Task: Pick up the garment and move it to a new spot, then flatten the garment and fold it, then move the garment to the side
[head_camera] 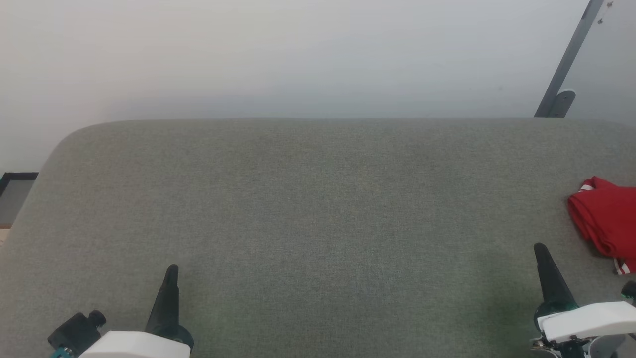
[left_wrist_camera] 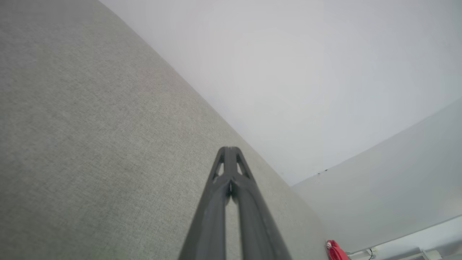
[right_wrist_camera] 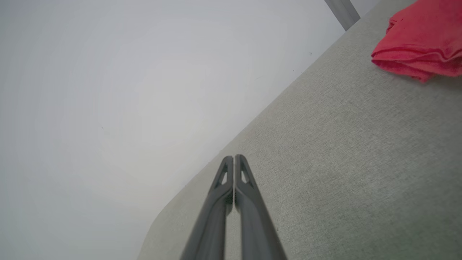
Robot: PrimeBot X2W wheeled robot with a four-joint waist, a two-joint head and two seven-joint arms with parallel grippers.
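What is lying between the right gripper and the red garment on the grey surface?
Nothing lies there. The stretch of grey fabric surface between the right gripper and the garment is bare, as the head view and the right wrist view both show.

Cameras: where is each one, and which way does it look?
Head view: on the head, looking down at the grey surface; left gripper and right gripper at bottom.
Left wrist view: on that wrist, along its shut fingers toward the wall.
Right wrist view: likewise, along its shut fingers.
Shared: all show the red garment.
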